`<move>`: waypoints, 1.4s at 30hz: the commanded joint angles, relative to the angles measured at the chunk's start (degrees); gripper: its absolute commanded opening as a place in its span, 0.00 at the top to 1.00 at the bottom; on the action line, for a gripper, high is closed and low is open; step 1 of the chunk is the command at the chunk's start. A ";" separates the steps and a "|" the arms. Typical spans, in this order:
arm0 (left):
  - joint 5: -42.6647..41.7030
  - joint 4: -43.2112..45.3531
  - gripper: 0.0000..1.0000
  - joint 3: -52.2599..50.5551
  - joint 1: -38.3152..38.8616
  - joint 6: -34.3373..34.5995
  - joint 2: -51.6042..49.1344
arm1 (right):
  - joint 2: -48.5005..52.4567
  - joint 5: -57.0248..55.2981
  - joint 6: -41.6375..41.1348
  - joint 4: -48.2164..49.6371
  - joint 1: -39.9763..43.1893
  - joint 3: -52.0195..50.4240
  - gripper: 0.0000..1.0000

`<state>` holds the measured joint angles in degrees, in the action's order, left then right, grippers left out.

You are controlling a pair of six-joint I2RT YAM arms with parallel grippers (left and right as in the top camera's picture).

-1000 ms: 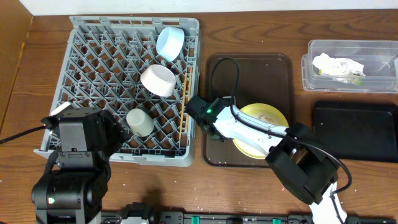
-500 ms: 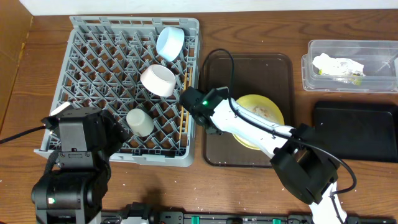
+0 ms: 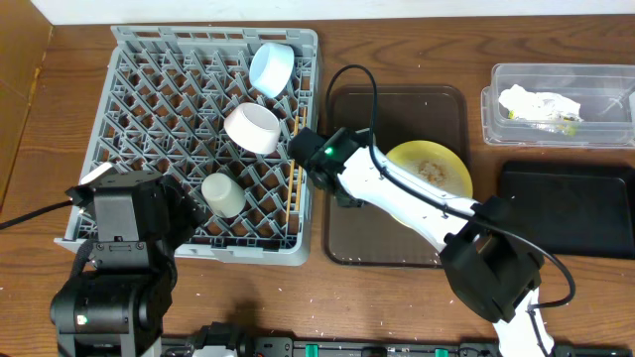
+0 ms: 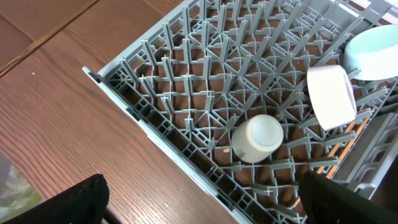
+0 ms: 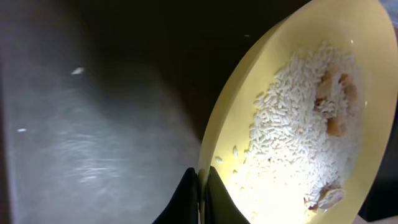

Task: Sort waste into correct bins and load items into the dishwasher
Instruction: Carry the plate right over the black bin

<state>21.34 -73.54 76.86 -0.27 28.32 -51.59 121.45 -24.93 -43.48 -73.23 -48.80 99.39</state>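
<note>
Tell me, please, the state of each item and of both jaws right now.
yellow plate, dirty with rice, gripped at its rim.
right gripper, jaws shut on the plate rim.
left gripper, jaws open, holding nothing.
blue bowl, racked on edge.
white cup, racked on its side.
small cup, racked, tilted.

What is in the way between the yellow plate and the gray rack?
Nothing that shows. The right gripper pinches the rim of the plate over the brown tray, and the rack sits right beside that tray. The plate has rice on it, though.
</note>
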 commanded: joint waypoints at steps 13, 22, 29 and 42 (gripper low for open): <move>0.57 -0.20 0.02 0.57 -0.20 0.07 0.00 | -0.50 -5.46 -11.67 -12.02 9.77 12.52 0.99; 0.55 -0.20 0.02 0.57 -0.20 0.07 0.00 | -2.51 -3.85 -16.11 -12.96 20.96 14.32 0.98; 0.55 -0.20 0.02 0.57 -0.20 0.09 0.00 | -3.34 2.67 -15.96 -12.98 31.98 14.32 0.99; 0.57 -0.20 0.02 0.57 -0.20 0.07 0.00 | -3.48 23.47 -4.11 -10.56 53.81 14.32 0.99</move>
<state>21.34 -73.52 76.86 -0.27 28.32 -51.59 120.44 -9.23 -52.42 -83.94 1.06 112.55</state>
